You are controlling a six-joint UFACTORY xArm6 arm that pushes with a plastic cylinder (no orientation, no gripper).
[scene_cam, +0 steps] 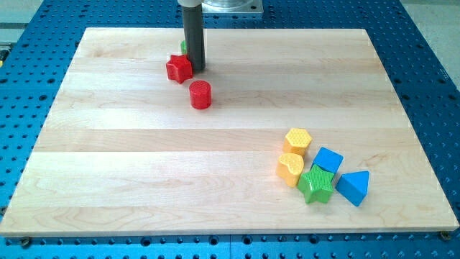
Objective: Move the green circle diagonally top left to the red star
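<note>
The red star (178, 68) lies near the view's top, left of centre. My tip (195, 69) stands right beside the star's right side, touching or nearly touching it. A small sliver of green (184, 46), the green circle, shows just behind the rod at its left edge, above the star; most of it is hidden by the rod. A red cylinder (200, 94) sits just below and right of my tip.
At the lower right lies a cluster: a yellow hexagon (297, 139), a yellow heart (290, 169), a green star (316, 184), a blue block (328, 160) and a blue triangle (353, 187). The wooden board (108, 180) sits on a blue perforated table.
</note>
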